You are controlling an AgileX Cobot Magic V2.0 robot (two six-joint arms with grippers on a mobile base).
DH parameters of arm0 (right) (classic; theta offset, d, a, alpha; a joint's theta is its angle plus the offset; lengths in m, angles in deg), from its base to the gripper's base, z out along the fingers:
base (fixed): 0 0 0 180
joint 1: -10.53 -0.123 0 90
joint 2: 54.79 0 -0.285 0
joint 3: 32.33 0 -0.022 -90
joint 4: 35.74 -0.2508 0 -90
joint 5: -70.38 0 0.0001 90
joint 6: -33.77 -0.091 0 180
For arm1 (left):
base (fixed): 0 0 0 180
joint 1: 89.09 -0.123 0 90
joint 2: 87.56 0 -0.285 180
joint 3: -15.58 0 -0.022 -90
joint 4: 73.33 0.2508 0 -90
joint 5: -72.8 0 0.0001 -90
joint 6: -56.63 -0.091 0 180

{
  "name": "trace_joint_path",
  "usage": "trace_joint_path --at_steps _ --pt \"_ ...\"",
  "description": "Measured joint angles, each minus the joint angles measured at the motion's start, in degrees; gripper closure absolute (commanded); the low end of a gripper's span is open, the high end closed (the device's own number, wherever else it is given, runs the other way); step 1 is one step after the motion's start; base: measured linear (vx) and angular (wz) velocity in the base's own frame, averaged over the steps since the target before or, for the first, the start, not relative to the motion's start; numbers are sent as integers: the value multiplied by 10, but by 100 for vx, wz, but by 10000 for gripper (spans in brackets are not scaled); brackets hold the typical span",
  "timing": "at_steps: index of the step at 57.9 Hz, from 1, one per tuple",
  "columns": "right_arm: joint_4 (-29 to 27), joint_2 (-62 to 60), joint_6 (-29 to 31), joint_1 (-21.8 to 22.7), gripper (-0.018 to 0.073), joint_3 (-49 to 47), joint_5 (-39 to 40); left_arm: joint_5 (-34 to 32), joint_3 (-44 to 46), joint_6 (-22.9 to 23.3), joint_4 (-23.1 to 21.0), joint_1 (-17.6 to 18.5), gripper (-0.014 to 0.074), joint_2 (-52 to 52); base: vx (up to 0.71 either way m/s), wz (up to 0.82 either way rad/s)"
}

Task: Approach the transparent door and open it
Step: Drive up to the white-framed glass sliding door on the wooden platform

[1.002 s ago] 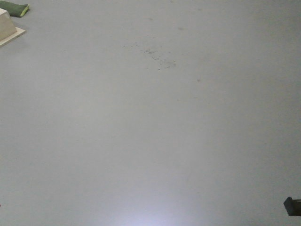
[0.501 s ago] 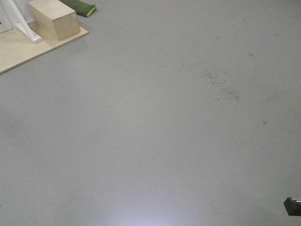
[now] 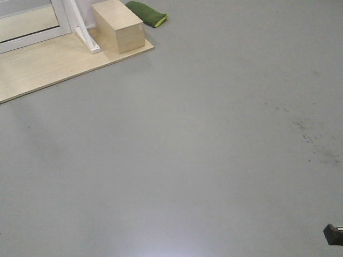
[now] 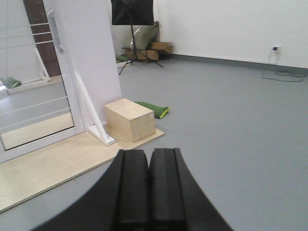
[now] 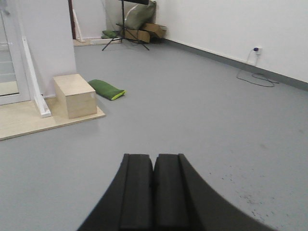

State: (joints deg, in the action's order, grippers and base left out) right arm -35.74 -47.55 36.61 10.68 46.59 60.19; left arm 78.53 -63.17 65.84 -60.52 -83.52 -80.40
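In the front view the grey floor (image 3: 203, 150) fills almost everything. A wooden platform (image 3: 48, 69) lies in the top left corner, with a box (image 3: 119, 25) standing on its right corner and a green bag (image 3: 146, 13) on the floor just behind the box. Only the bottom of the door (image 3: 27, 21) shows here, along the back edge of the platform, next to a white brace (image 3: 86, 35). No arm is in this view. In the left wrist view the left gripper (image 4: 148, 192) is at the bottom edge, its jaws pressed together with no gap and nothing between them. The door (image 4: 29, 72) stands at the left edge of the view, on the back of the platform and well apart from the gripper. High on its stile there is what seems to be a grey handle (image 4: 53, 29). Thin horizontal lines show in the glass, but I cannot tell if they are on it or behind it. In the right wrist view the right gripper (image 5: 154, 192) is also fully closed and empty, and it points over bare floor. The door (image 5: 8, 72) is only a narrow strip at the left edge. I judge the task to be in its first part: the base is not yet at the door, the handle is untouched, and the door looks closed. The rest of the approach, the grasp and the opening are all left to do.
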Motion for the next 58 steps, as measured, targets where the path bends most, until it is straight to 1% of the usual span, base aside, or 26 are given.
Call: trace_joint_path --at_steps 58 --pt "0 0 0 0 567 0 0 0 0 0 0 0 602 0 51 39"
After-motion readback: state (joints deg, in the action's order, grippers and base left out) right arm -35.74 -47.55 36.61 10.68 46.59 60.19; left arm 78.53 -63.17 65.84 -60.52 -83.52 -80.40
